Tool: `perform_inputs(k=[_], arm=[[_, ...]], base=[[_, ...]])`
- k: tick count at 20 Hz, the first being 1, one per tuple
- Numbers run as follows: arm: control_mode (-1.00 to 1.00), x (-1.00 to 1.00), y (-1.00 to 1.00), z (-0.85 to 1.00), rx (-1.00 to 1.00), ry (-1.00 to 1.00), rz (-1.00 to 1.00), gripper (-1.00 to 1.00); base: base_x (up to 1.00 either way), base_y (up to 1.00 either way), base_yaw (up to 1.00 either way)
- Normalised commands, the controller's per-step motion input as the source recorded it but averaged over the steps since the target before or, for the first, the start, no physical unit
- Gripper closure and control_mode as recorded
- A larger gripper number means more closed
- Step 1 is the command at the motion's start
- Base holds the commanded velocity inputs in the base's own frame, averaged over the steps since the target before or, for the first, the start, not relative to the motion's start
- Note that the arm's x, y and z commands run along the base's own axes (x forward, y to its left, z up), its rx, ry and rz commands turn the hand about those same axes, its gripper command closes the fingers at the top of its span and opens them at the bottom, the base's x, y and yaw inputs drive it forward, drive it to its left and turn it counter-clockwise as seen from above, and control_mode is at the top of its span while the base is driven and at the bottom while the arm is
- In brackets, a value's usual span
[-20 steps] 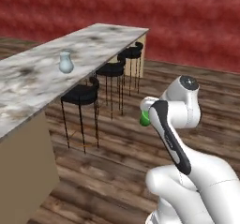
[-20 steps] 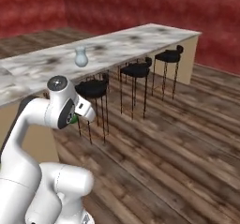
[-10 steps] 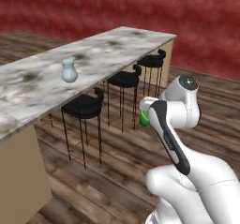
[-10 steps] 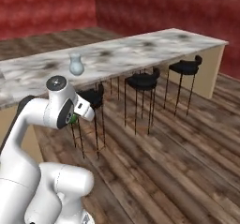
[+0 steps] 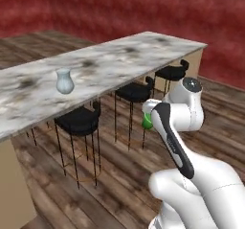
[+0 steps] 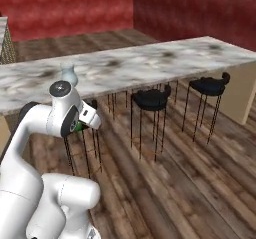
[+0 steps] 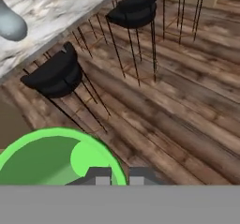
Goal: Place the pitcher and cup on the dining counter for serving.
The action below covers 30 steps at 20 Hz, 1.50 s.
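Held: small bright green cup (image 7: 56, 160) pinched by its rim in closed gripper (image 7: 119, 176) | Placed: pale blue-grey pitcher (image 5: 64, 81) on veined marble dining counter (image 5: 124, 62) | Risk – cup knocked against counter edge – slipping from thin rim grip

The white arm with dark joints (image 5: 174, 137) rises folded, elbow high, forearm reaching forward, away from the base. Its two-finger gripper (image 7: 117, 176) has the jaws clamped tight on the rim of the small bright green tumbler (image 7: 51, 155), carried low in front.
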Motion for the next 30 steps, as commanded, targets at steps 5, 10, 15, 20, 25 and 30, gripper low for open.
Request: perform_inputs(k=[5,10,15,20,25,30], arm=[[1.0,0.0,0.0,0.0,0.0,0.0,0.0,1.0],[1.0,0.0,0.0,0.0,0.0,0.0,0.0,1.0],[1.0,0.0,0.0,0.0,0.0,0.0,0.0,1.0],[1.0,0.0,0.0,0.0,0.0,0.0,0.0,1.0],[1.0,0.0,0.0,0.0,0.0,0.0,0.0,1.0],[-1.0,0.32,0.12,0.0,0.0,0.04,0.0,1.0]], base=[[1.0,-0.92,0.39],[1.0,-0.91,0.41],[1.0,-0.81,0.43],[1.0,-0.79,0.42],[0.75,-0.33,0.38],[0.44,0.13,0.09]])
